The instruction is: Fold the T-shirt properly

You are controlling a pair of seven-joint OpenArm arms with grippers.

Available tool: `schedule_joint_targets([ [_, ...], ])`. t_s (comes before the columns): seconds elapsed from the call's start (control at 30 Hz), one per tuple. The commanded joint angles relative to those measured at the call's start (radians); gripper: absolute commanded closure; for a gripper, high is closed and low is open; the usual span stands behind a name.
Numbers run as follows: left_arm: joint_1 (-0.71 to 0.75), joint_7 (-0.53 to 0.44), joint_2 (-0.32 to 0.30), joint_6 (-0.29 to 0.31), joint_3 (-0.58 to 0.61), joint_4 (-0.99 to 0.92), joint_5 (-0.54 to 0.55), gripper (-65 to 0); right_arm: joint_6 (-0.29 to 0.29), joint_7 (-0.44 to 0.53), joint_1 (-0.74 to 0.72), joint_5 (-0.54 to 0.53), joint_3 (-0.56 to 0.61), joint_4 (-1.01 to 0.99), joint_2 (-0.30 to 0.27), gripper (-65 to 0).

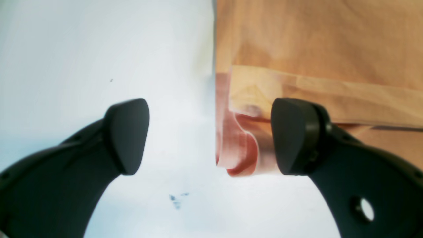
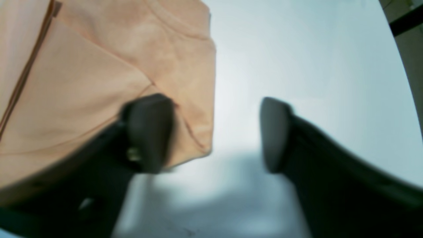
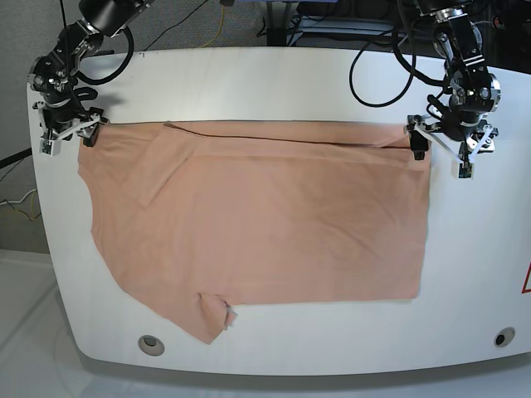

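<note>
The peach T-shirt (image 3: 265,215) lies flat across the white table (image 3: 274,83), its far edge folded over into a straight line. My left gripper (image 3: 441,148) is at the shirt's far right corner. In the left wrist view it (image 1: 211,137) stands open, with the layered corner of the T-shirt (image 1: 314,39) between the pads, close to the right pad (image 1: 290,135). My right gripper (image 3: 66,135) is at the far left corner. In its own view, which is blurred, it (image 2: 211,132) is open astride the corner of the T-shirt (image 2: 99,66), with one finger (image 2: 148,132) over the cloth.
Black cables (image 3: 382,75) trail over the table's back edge behind the left arm. Two round holes (image 3: 150,342) (image 3: 501,337) sit near the front edge. A sleeve (image 3: 211,319) sticks out toward the front. Small ink marks (image 1: 176,198) dot the table by the left gripper.
</note>
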State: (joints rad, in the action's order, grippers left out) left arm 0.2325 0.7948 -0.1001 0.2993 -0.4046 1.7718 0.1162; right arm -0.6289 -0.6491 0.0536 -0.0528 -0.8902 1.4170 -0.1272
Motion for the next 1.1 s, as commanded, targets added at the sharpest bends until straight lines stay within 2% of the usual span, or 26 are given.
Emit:
schedule_joint_targets([
  [0.0, -0.009, -0.019, -0.01, 0.001, -0.001, 0.021, 0.004, -53.2, -0.003, -0.016, -0.004, 0.008, -0.001, 0.005, -0.009, -17.5],
  [0.07, -0.009, -0.019, -0.01, 0.001, -0.001, 0.021, 0.004, -53.2, -0.003, -0.016, -0.004, 0.008, -0.001, 0.005, -0.007, -8.3],
  [0.13, -0.009, -0.019, -0.01, 0.001, -0.001, 0.021, 0.004, -53.2, -0.003, -0.016, -0.004, 0.008, -0.001, 0.005, -0.007, -3.0],
  [0.17, -0.009, -0.019, -0.01, 0.001, -0.001, 0.021, 0.004, -53.2, -0.003, -0.018, -0.004, 0.008, -0.001, 0.005, -0.007, -2.6],
  [0.37, -0.009, -0.019, -0.01, 0.001, -0.001, 0.021, 0.004, -53.2, -0.003, -0.018, -0.004, 0.008, -0.001, 0.005, -0.007, -6.2],
  [0.6, -0.009, -0.016, -0.003, 0.004, 0.002, 0.021, 0.01, -53.2, -0.003, -0.018, -0.004, 0.008, -0.001, 0.005, -0.007, -6.0],
  [0.8, -0.008, -0.01, 0.033, 0.005, 0.002, 0.023, 0.012, -53.2, -0.003, -0.018, -0.002, 0.006, 0.024, 0.005, -0.007, -6.3],
  [1.07, -0.011, 0.047, 0.049, 0.007, 0.003, 0.024, 0.038, -53.2, -0.003, -0.018, -0.001, 0.006, 0.047, 0.005, -0.007, -6.3],
])
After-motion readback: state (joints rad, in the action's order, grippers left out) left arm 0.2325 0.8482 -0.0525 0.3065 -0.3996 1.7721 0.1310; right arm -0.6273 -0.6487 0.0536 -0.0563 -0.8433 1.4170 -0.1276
